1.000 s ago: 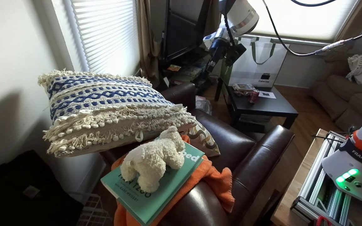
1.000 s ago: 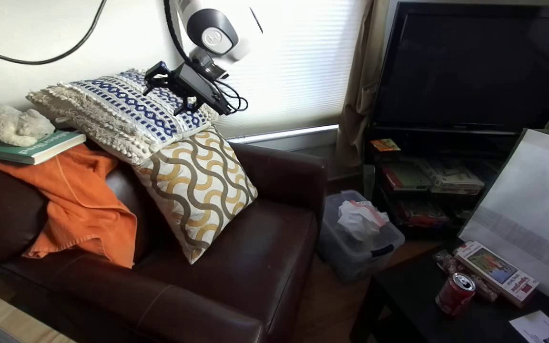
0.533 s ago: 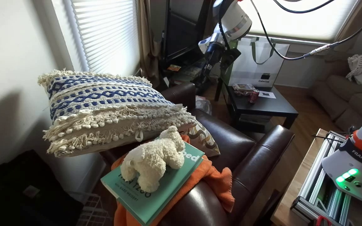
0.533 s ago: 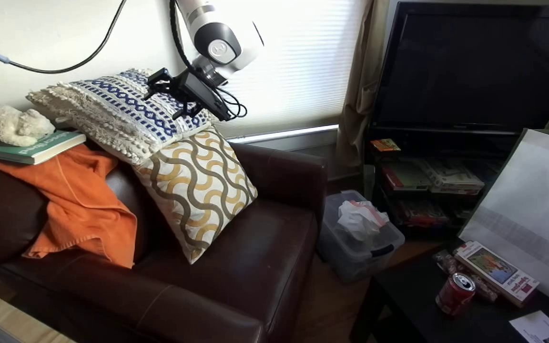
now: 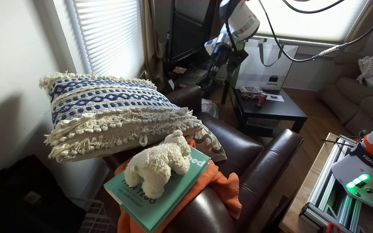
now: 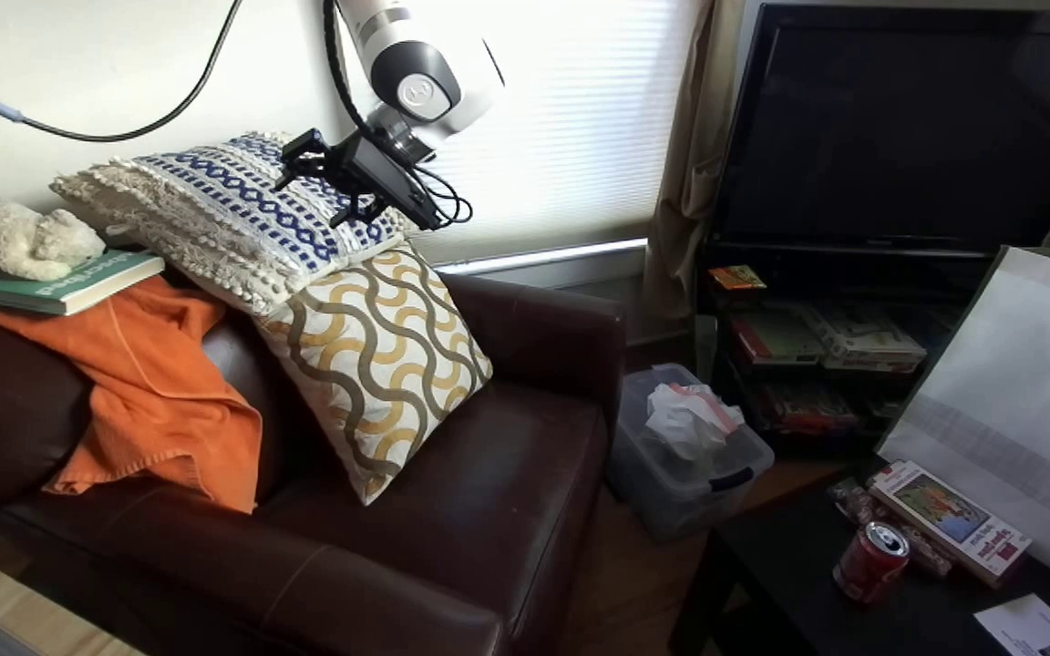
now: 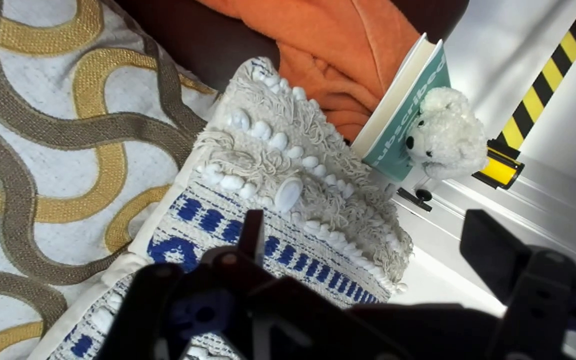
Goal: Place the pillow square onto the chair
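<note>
The pillow (image 5: pixel 108 97) is large, with navy-and-white woven stripes and cream tassels. In an exterior view the pillow (image 6: pixel 224 187) lies tilted at the top of the chair's back, overlapping the top of a wavy-patterned cushion. The dark brown leather chair (image 6: pixel 479 492) also shows in an exterior view (image 5: pixel 228 136). My gripper (image 6: pixel 308 204) appears in front of the pillow, apart from it, fingers spread with nothing between them. In the wrist view the gripper (image 7: pixel 363 220) has its fingers wide apart, with the pillow (image 7: pixel 248 170) beyond; the pillow's lower part is hidden by the gripper.
The wavy-patterned cushion (image 6: pixel 388 355) leans on the seat. An orange towel (image 6: pixel 169 392), a green book (image 5: pixel 173 194) and a cream plush toy (image 5: pixel 160 165) are on the chair's back. A plastic bin (image 6: pixel 689 474) and a black table (image 5: pixel 270 108) stand beyond the chair.
My arm and gripper have shifted slightly, a little left in an exterior view, and then stay still over the last half second. The pillow and the chair have not moved.
</note>
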You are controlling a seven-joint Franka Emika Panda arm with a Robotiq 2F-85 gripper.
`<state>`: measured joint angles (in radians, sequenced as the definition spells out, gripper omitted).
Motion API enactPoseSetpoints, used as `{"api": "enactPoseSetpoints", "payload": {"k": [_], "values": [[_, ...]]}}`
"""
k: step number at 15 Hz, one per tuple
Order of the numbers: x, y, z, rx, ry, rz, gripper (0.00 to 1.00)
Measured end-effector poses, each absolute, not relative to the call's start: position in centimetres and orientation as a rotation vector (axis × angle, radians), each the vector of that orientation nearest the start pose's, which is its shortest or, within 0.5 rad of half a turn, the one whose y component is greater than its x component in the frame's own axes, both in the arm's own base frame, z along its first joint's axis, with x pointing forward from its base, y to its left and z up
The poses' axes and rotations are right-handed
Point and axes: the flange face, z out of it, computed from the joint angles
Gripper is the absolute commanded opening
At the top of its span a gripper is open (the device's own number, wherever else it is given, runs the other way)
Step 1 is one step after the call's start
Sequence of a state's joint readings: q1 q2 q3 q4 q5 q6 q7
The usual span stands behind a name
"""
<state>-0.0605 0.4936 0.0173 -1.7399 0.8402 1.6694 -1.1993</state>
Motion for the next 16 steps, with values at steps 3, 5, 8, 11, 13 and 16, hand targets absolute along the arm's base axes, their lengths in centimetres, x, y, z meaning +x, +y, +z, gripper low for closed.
{"api": "enactPoseSetpoints", "payload": {"k": [3,5,8,11,13,16], "values": [[61.6,4.5,29.0,-2.009,-0.865,-0.039,1.0],[61.6,4.5,29.0,-2.009,-0.865,-0.039,1.0],[61.6,4.5,29.0,-2.009,-0.865,-0.039,1.0],[61.6,4.6,29.0,-2.008,-0.866,-0.039,1.0],[61.8,4.7,28.8,-1.996,-0.874,-0.04,1.0],[62.4,4.9,27.9,-1.917,-0.904,-0.042,1.0]]}}
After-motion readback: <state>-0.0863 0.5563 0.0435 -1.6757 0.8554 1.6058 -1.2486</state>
